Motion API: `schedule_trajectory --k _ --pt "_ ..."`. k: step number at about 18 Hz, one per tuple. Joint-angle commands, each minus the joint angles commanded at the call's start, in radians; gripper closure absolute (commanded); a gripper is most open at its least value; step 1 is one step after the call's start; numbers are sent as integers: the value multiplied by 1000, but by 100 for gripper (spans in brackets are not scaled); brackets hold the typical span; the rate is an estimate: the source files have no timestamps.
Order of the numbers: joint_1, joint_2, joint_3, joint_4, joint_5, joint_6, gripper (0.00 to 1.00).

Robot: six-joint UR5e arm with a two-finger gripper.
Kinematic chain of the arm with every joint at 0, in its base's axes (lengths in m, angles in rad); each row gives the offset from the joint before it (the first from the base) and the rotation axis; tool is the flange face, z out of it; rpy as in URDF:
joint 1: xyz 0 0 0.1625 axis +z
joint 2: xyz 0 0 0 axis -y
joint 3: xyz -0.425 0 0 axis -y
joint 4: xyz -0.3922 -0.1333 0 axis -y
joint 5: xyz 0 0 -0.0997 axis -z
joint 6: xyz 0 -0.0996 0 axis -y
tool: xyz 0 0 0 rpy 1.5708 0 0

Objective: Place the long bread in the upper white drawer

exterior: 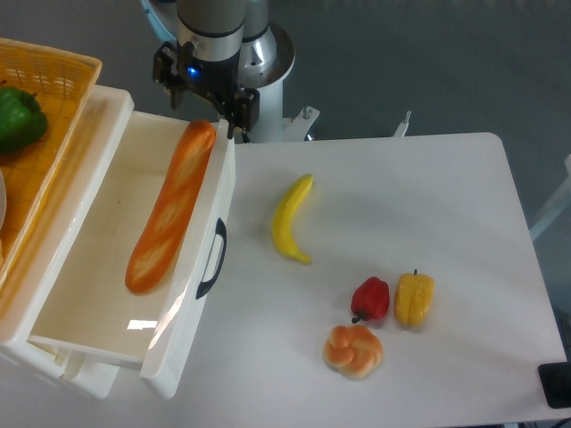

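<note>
Long bread (171,209): lies lengthwise inside the upper white drawer (67,294), its far end propped near the drawer's back right corner, its near end resting on the drawer floor; it looks tilted, leaning along the right wall.
Upper white drawer: pulled open, its dark handle slot facing the bench (428,223); nothing else shows inside it apart from the bread.
Tool (206,92): above and just behind the bread's far end, fingers spread apart and gripping nothing; a gap shows between the fingertips and the loaf.
Step in hand: by my reading, the release is done and the arm is at the lift-away stage; the bread sits in the drawer untouched by the tool.
Progress: the placing looks essentially complete, since the loaf is wholly within the drawer walls.
Next move calls for: a clean rise clear of the drawer's back rim, with the fingers kept spread so they do not catch the raised end of the loaf.
Risk: the propped end could slide or roll if nudged.
Other things: a banana (292,218), a red pepper (371,299), a yellow pepper (414,298) and a knotted bun (353,349) lie on the bench, well apart from the drawer; a wicker basket (45,98) with a green pepper (18,116) sits beside the drawer's left side.
</note>
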Motion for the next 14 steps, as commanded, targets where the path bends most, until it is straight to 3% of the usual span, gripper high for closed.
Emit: schedule_trajectory --k 4,8,14 --pt "6 2 -21 -9 3 23 0" --pt "3 6 -26 -77 3 144 0" --pt "0 15 -40 -94 -5 161 0"
